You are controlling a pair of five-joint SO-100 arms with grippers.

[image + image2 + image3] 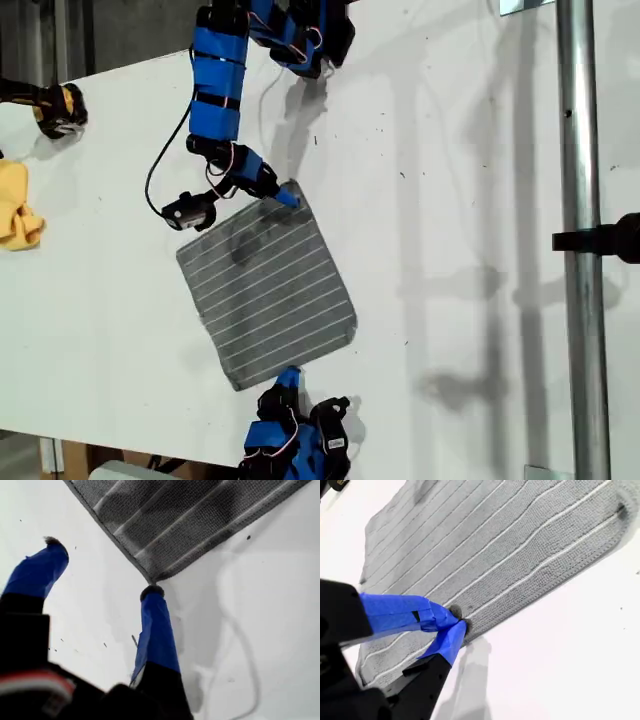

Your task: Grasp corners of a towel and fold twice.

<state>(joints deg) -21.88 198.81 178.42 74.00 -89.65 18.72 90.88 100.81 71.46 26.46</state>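
Overhead, in the exterior view, the towel (268, 290) lies flat on the white table (470, 180) a little left of the frame's centre, turned like a diamond, grey with thin white stripes. One blue arm reaches down from the top of the frame, and my first gripper (285, 192) sits at the cloth's uppermost corner (294, 185). The other arm comes up from the bottom edge of the frame, with my second gripper (289, 377) at the towel's lower edge, near its bottom tip. A small yellow cloth (18, 205) lies well apart at the left edge of the frame, and a metal pole (580, 250) runs down the right side. Next, in the first wrist view, my first gripper (102, 566) stands wide apart over bare table; one blue-taped fingertip (152, 592) touches the point of the towel's corner (152, 579), while the other is clear of the cloth, so nothing is held. The towel (200, 515) fills the upper part of that frame. Finally, in the second wrist view, my second gripper (456, 622) is pinched closed on the towel's near hem, with its blue tips meeting over the edge strip. The towel (485, 545) spreads flat from there toward the upper right of the frame.
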